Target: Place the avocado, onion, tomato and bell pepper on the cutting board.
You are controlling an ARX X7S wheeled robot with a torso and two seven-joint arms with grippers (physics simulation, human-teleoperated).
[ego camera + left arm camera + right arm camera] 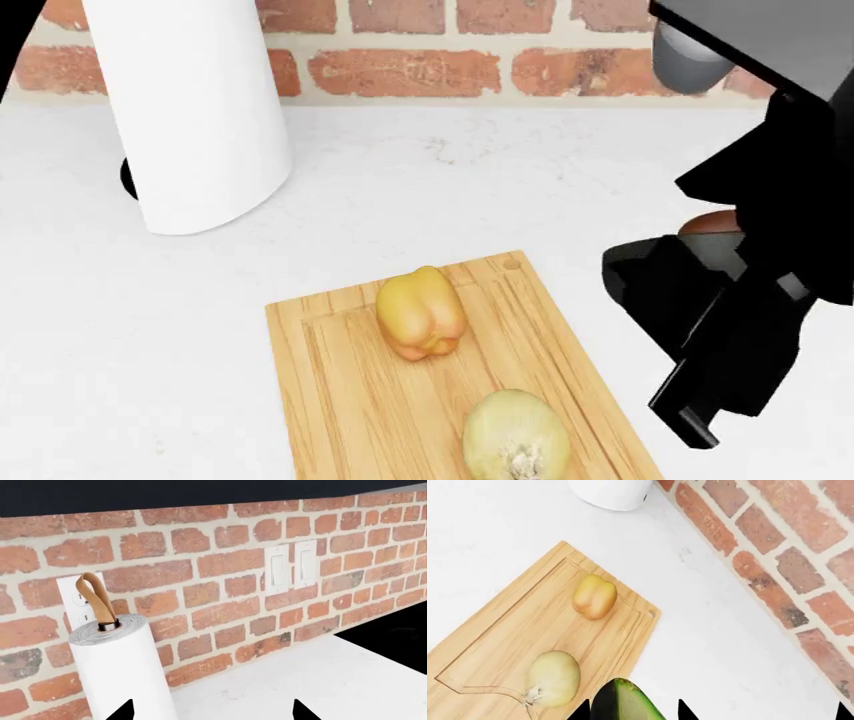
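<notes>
Right pincer (630,711): clamped on the avocado (625,701), carried above the table (400,190) just off the board's edge, apparently on its way to a free spot.
Left pincer (212,711): tips apart, holding nothing, facing the paper towel roll (123,672) and brick wall (220,560), parked clear of the work.
Cutting board (374,400): flat on the table, holding two items.
Bell pepper (420,312): at the board's 12 o'clock end.
Onion (515,435): at the 5 o'clock end, tuft visible.
Tomato: only a reddish sliver shows behind the right arm at 3 o'clock; uncertain.
Progress: judged halfway.

paper towel roll (120,672) upright | brick wall (213,575) behind | white counter (313,680)
</notes>
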